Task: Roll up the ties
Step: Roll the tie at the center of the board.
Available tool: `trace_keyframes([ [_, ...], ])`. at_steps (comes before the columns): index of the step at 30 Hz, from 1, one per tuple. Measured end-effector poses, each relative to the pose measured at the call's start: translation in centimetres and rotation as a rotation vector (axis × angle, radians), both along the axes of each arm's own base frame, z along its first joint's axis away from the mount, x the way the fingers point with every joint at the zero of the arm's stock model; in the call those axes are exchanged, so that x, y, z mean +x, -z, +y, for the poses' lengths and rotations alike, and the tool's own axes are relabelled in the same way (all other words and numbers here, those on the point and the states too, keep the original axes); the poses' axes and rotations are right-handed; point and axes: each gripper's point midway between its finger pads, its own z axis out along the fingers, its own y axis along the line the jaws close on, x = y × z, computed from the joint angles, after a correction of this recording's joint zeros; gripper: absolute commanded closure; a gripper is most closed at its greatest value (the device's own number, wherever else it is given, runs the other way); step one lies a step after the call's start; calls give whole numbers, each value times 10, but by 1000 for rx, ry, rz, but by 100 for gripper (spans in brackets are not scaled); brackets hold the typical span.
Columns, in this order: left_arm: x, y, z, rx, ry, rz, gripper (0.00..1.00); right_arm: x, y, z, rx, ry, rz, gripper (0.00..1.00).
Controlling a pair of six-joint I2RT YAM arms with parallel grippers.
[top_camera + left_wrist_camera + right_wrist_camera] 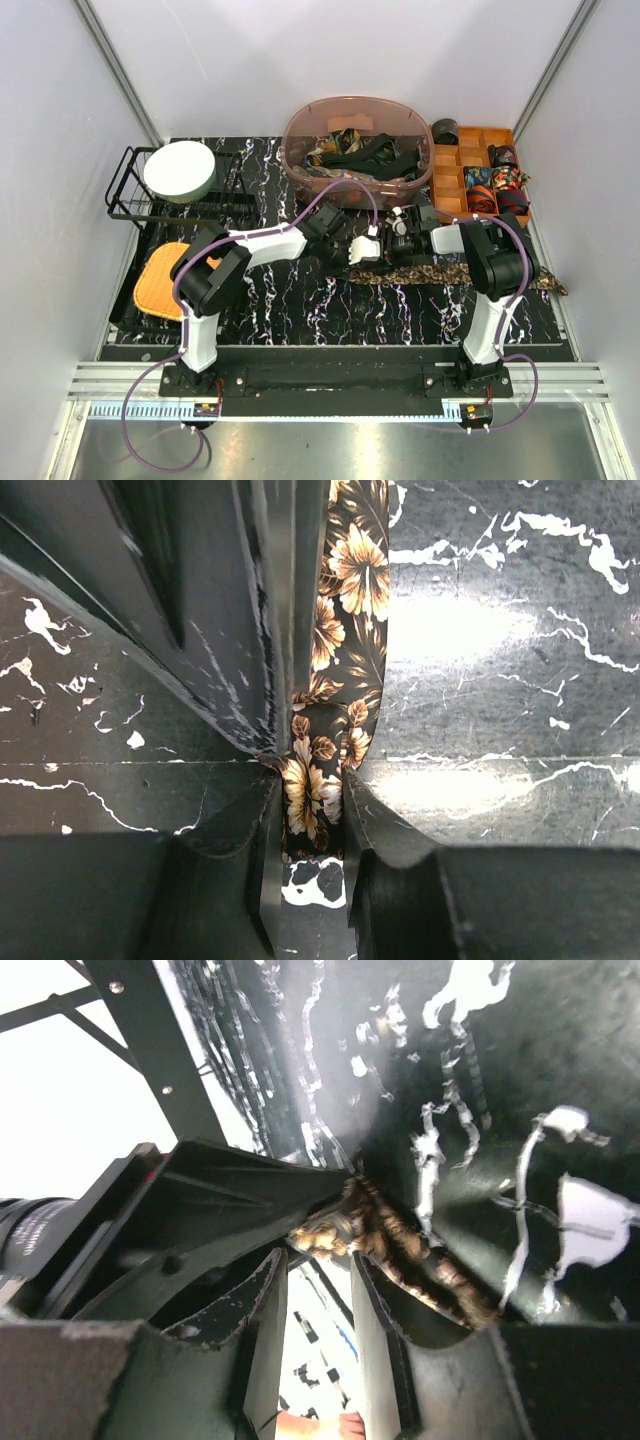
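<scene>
**Black marbled tabletop, floral tie pinched at centre**

The black, white-veined tabletop point(300, 300) carries a long brown floral fabric tie point(480, 276), lying flat from the centre toward the right edge. The left fingers point(235, 830) clamp its bunched narrow part. The right fingers point(262, 1330) stand apart just beside it.

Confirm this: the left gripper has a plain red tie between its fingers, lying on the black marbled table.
Not quite. The tie between the fingers of the left gripper is dark with tan flowers, not plain red, as the left wrist view shows. The rest stands: it lies on the black marbled table.
</scene>
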Motion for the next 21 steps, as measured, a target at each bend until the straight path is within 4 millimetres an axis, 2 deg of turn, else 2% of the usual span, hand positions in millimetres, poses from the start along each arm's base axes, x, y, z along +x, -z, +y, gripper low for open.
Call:
trace_keyframes([
  [4, -1, 0, 1, 8, 8, 1, 87, -2, 11, 2, -7, -2, 28, 62],
  [12, 0, 0, 1, 11, 12, 3, 83, -5, 13, 3, -9, -7, 35, 62],
  [21, 3, -1, 6, -67, -41, 57, 68, -5, 23, 3, -29, -12, 49, 64],
])
